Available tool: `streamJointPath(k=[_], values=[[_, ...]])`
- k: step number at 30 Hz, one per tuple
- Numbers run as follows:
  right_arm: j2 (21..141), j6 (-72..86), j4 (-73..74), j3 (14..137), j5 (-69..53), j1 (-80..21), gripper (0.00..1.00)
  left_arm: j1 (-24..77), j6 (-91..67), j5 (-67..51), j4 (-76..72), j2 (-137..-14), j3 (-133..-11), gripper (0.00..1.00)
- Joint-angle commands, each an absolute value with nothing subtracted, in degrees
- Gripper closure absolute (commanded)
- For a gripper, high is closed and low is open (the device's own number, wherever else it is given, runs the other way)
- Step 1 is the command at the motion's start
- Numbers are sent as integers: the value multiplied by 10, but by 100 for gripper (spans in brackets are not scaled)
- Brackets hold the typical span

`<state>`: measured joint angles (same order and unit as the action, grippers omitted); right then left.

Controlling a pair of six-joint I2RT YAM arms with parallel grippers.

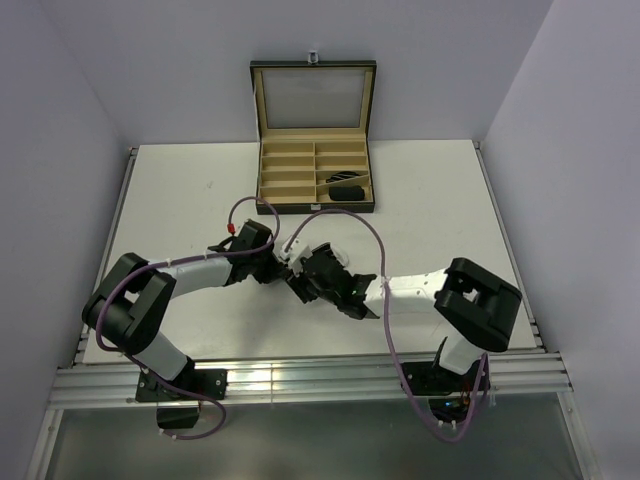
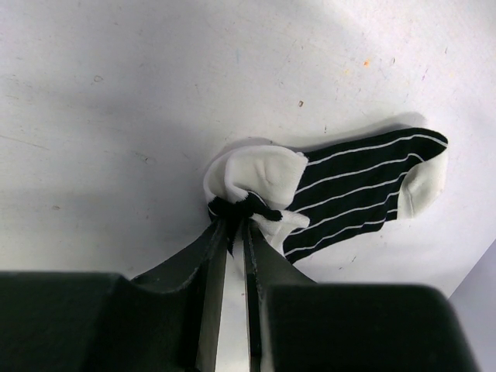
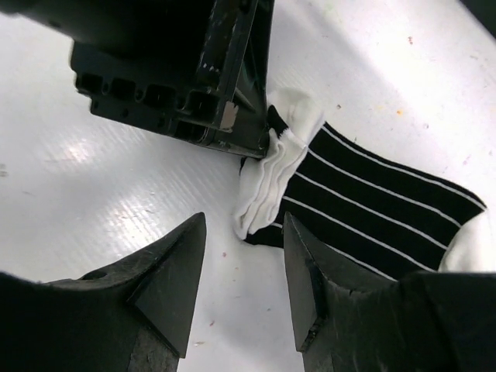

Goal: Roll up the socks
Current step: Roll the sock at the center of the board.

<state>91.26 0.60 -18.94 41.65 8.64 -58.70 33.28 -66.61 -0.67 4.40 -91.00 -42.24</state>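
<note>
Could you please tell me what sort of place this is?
Likely a robot lab work cell: a white table boxed in by plain walls, an aluminium rail along its near edge, and one striped sock as a prop.

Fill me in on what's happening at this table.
The left tool is pinched shut on the bunched white cuff of a black striped sock, which lies flat on the table. The right tool sits open just short of that cuff, holding nothing. At the back, the compartmented box stands open with dark bundles in two right-hand compartments.
</note>
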Motion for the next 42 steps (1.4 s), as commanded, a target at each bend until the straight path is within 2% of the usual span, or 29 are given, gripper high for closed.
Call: streamJointPath(k=[1,21,23,24,26,27,28,29,32,38,39,42], values=[[932,-52,-229,428,157,-609,48,330,-651,-4,62,-920,-436,80],[1064,-62,-190,490,227,-625,51,330,-648,-6,61,-918,-432,80],[1070,-57,-174,494,224,-623,58,330,-648,-9,61,-918,-433,80],[1071,-52,-166,497,219,-621,67,330,-649,-10,61,-918,-434,80],[1072,-45,-149,499,209,-617,79,330,-648,-11,61,-917,-435,80],[1071,-41,-146,499,191,-611,95,330,-648,-11,62,-914,-436,80],[1068,-37,-135,499,179,-607,100,330,-645,-13,59,-913,-436,80],[1065,-33,-132,497,162,-602,100,330,-643,-13,56,-906,-436,80],[1042,-1,-115,495,90,-578,100,330,-644,-11,53,-883,-432,73],[1001,88,-97,484,-110,-504,100,330,-657,22,41,-820,-422,51],[997,100,-100,482,-139,-493,100,330,-663,26,34,-810,-411,44],[993,147,-123,474,-250,-451,100,330,-675,41,8,-771,-384,35]])
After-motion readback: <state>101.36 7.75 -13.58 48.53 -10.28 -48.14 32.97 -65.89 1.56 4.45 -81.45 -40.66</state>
